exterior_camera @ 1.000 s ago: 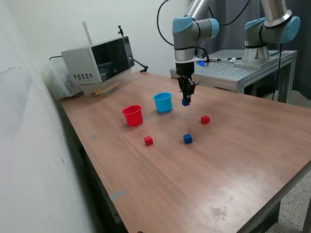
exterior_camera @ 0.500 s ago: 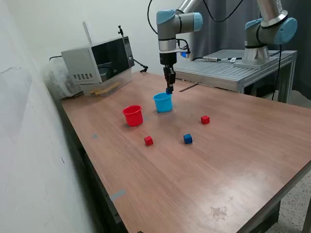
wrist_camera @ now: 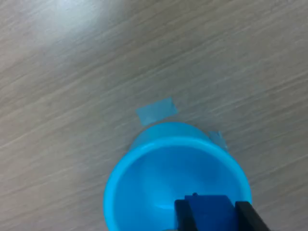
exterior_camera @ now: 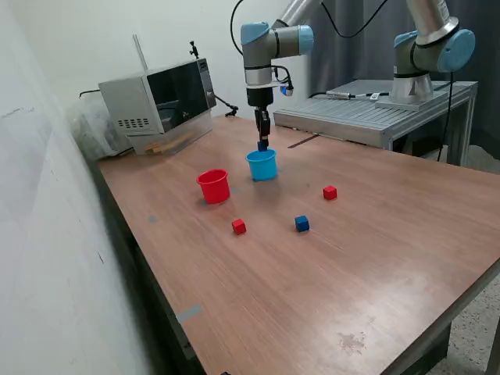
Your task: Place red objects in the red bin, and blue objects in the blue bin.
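Gripped blue cube [wrist_camera: 210,210] above blue cup [wrist_camera: 144,178]

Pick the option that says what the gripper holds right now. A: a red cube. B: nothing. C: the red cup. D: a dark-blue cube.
D: in the wrist view the gripper is shut on a dark-blue cube above the open light-blue cup.

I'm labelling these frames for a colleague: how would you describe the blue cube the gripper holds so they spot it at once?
Start at the wooden table, then find the light-blue cup near its middle. Just above that cup's rim, the gripper pinches a dark-blue cube. Unlike the other blue cube, it is off the table.
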You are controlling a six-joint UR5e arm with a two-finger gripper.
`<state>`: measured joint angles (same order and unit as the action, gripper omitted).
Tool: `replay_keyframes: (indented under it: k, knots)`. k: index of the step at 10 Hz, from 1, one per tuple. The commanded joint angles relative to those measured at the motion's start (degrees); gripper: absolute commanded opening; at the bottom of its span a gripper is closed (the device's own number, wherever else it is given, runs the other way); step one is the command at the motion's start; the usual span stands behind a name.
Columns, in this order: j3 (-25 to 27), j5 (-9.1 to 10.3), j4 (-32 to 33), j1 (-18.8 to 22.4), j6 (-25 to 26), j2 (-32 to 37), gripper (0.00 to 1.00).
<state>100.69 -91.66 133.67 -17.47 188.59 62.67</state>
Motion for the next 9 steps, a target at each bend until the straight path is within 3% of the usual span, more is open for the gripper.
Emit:
replay_keyframes:
  k: [1,5,7,9]
  knots:
    - [-0.1,-0.19,0.0,-0.2,-0.1,-0.1,1.00]
    - [0.4,-0.19,-0.2,1.2,-1.0,1.5,1.00]
    - [0.2,0.08,-3.2,13.4,-0.9,5.3,1.00]
    - [-2.1,0.17,-4.6,22.3,2.5,5.8,1.00]
